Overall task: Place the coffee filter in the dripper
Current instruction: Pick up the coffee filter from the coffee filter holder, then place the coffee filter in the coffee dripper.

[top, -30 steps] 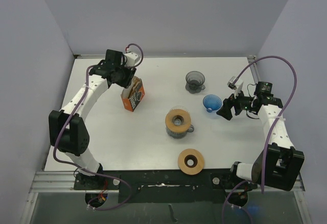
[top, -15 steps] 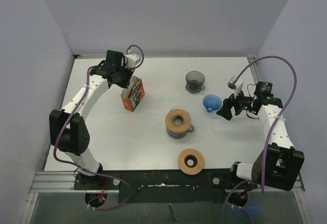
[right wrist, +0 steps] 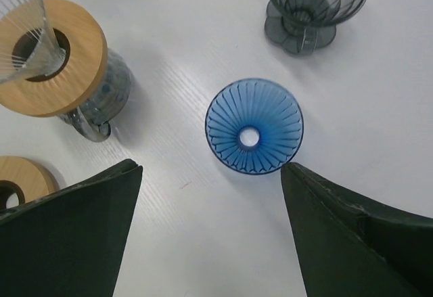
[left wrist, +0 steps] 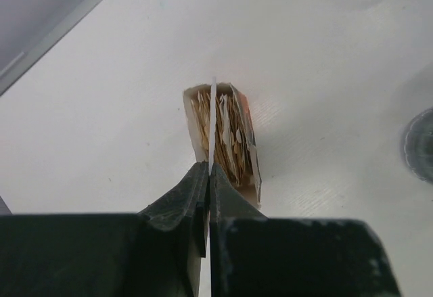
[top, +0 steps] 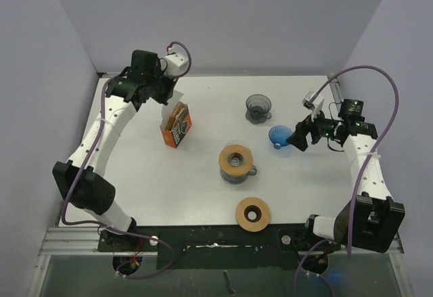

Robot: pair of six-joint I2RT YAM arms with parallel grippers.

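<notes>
A thin white coffee filter (left wrist: 214,118) is pinched edge-on in the closed left claw (left wrist: 208,170), just above the filter box (left wrist: 238,138) beyond its tips. The blue dripper (right wrist: 254,126) is seen on the worktop (right wrist: 169,229) below the wide-open right claw (right wrist: 211,170). Only the top view shows box and dripper well apart; the pinched sheet is shown clearly both there and at the left wrist.

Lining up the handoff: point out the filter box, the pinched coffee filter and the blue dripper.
filter box (top: 178,128), top view, orange front face.
coffee filter (left wrist: 214,111), left wrist view, its thin white edge.
blue dripper (right wrist: 274,118), right wrist view, ribbed inner wall.
</notes>
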